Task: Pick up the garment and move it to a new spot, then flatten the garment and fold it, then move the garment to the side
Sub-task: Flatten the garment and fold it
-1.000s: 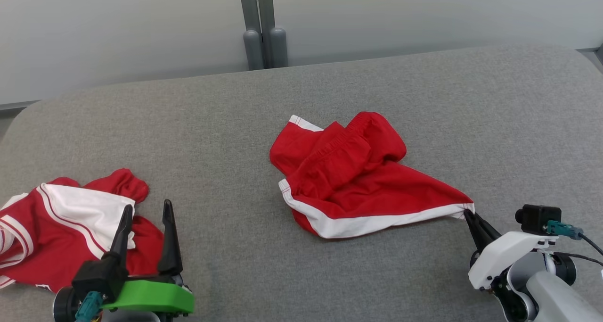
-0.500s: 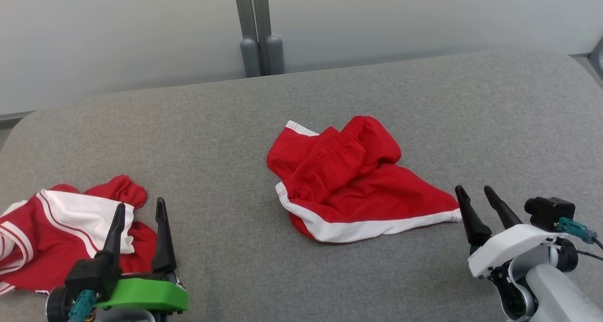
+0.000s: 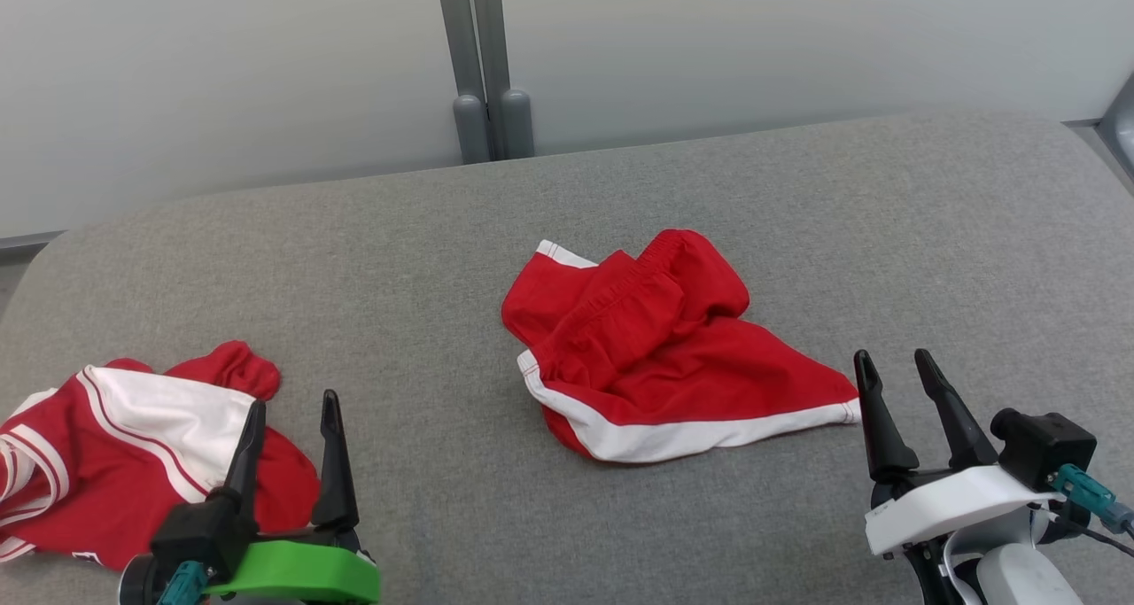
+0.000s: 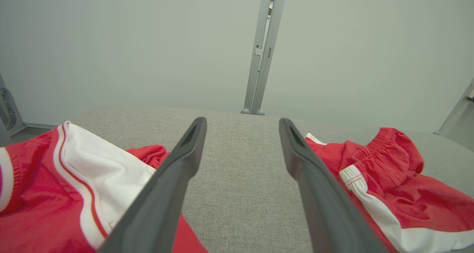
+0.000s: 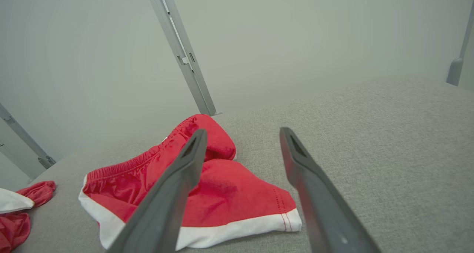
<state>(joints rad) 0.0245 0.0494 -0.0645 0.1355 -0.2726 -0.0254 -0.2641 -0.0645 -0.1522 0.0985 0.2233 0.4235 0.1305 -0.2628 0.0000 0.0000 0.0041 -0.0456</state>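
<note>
The garment [image 3: 656, 348], red shorts with a white hem band, lies crumpled in the middle of the grey padded surface [image 3: 886, 233]; it also shows in the left wrist view [image 4: 385, 179] and the right wrist view [image 5: 229, 193]. My right gripper [image 3: 892, 359] [image 5: 243, 131] stands open just right of the shorts' right hem corner, apart from the cloth, nothing between its fingers. My left gripper [image 3: 294, 401] [image 4: 241, 121] is open at the lower left, empty, well left of the shorts.
A second red and white garment [image 3: 133, 445] [image 4: 74, 179] lies bunched at the near left, partly behind my left gripper's fingers. A grey post [image 3: 483, 56] stands against the pale wall behind the surface. Bare grey surface spreads right of the shorts.
My right gripper has opened and let go of the shorts' right hem corner, then drawn back a little. The corner now rests on the surface. The head camera has shifted slightly.
</note>
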